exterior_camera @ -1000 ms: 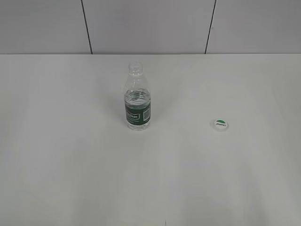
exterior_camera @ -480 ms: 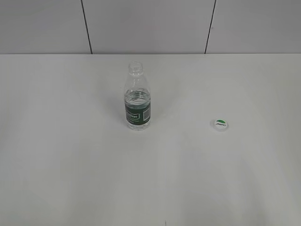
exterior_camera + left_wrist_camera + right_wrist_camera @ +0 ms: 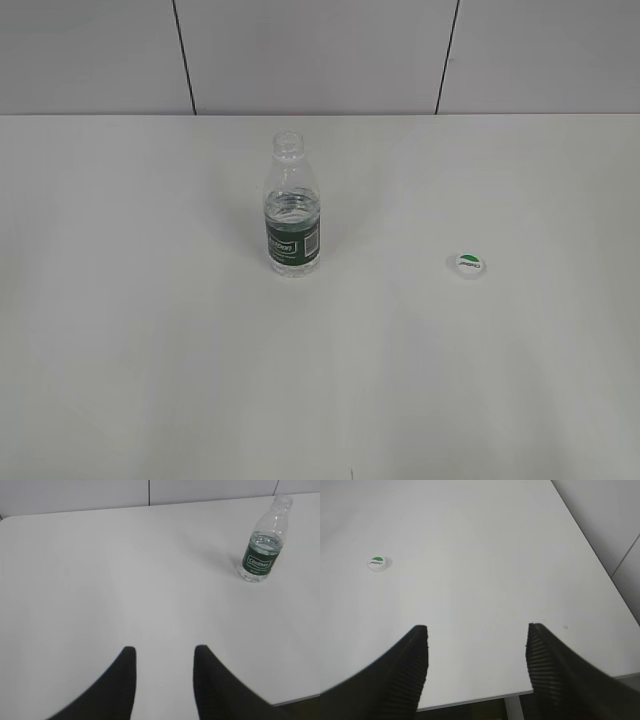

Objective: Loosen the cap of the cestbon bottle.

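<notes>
From the exterior view we see the cestbon bottle [image 3: 293,205] standing upright on the white surface [image 3: 150,350], a little toward the far edge and left of the middle; its neck is open, with nothing screwed on it; the cap [image 3: 469,263] lies flat, green mark up, well apart from the bottle toward the right edge; neither arm shows here.

From the left wrist view we look between the left gripper [image 3: 164,660], whose jaws stand at a moderate gap with nothing between them; they hang over bare surface near its near edge; the bottle stands well apart from them, toward the far right corner of this view, label facing the camera.

From the right wrist view we see the right gripper [image 3: 476,640] with its jaws wide and empty, over the near right part of the surface close to its edge; the cap [image 3: 378,563] rests alone on the surface, well away to the left and farther in.

We judge the task done, and more: the cap is not merely loosened but off and set down; both arms appear drawn back; nothing looks left to do.
</notes>
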`<state>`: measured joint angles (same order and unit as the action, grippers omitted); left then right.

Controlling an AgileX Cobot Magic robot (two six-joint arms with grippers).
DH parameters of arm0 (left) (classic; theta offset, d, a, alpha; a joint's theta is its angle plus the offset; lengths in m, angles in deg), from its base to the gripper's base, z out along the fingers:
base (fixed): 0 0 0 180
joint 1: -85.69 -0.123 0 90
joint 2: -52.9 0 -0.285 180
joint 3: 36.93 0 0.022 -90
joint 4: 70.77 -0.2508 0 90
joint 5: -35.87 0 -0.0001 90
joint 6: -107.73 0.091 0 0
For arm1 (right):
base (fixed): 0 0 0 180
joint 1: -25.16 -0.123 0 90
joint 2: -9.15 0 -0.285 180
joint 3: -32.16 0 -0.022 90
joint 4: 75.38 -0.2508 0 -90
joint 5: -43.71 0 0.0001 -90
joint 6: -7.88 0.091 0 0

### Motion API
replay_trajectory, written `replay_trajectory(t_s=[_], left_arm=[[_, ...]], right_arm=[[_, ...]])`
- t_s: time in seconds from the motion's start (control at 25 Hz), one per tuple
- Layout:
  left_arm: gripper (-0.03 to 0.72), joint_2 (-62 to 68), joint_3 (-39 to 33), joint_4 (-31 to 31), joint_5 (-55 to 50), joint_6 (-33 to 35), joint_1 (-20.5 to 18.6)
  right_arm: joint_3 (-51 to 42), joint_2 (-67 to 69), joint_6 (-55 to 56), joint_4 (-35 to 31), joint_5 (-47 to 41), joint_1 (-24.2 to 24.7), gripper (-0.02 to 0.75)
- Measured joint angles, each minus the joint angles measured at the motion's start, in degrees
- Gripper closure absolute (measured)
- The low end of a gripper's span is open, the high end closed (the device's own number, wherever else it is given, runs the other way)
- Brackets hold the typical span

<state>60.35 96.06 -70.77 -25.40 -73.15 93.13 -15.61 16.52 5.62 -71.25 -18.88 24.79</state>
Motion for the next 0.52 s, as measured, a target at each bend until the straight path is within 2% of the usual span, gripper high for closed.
replay_trajectory(t_s=[0.52], left_arm=[[0.445,0.0,0.0,0.0,0.0,0.0,0.0]], right_arm=[[0.0,0.0,0.0,0.0,0.0,0.0,0.267]])
